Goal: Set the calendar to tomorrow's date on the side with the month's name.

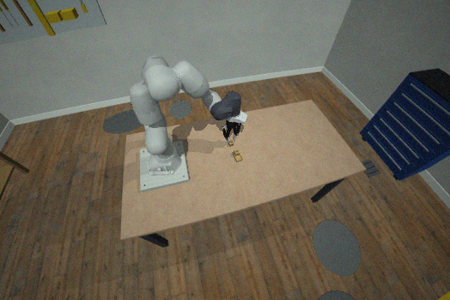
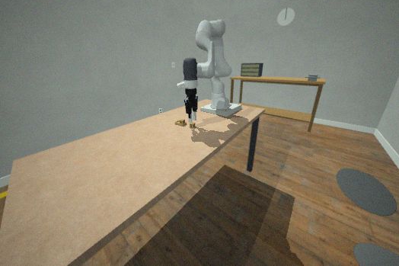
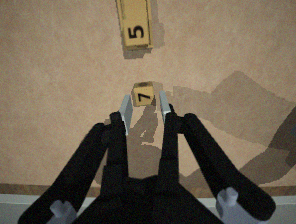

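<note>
A small wooden cube (image 3: pixel 143 95) with a 7 on its top face stands alone on the table top. It also shows in the top view (image 1: pixel 231 143) and the exterior view (image 2: pixel 193 125). The wooden calendar tray (image 3: pixel 135 25) lies flat a little beyond it and holds a cube with a 5 facing up (image 3: pixel 137 32). The tray also shows in the top and exterior views (image 1: pixel 237 156) (image 2: pixel 180 122). My gripper (image 3: pixel 145 100) points straight down just above the loose cube. Its fingers are partly open, one tip on each side of the cube, with a gap showing. The month's name is not readable.
The robot base (image 1: pixel 163 168) stands on the table's left part. A blue drawer cabinet (image 1: pixel 412 125) stands off the table to the right. A side table (image 2: pixel 278 80) stands by the far wall.
</note>
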Robot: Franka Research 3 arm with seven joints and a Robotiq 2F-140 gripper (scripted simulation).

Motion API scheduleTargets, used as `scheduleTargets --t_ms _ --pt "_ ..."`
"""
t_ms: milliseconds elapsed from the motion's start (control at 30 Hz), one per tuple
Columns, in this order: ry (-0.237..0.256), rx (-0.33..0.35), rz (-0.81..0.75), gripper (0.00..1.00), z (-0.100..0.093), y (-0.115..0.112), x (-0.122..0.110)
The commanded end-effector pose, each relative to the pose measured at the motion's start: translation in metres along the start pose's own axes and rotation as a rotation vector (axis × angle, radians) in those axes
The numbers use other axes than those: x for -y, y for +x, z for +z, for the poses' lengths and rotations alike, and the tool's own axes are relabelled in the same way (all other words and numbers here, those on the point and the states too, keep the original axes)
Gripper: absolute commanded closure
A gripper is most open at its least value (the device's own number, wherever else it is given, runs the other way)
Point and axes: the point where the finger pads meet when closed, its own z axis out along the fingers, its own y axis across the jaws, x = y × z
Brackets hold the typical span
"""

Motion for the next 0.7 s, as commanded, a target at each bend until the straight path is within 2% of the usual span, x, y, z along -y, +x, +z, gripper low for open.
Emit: scheduleTargets --t_ms 0,667 --pt "0.008 -0.002 0.008 0.71 0.0021 0.0012 0.002" --pt "0.008 -0.002 0.008 0.71 0.0043 0.0012 0.002"
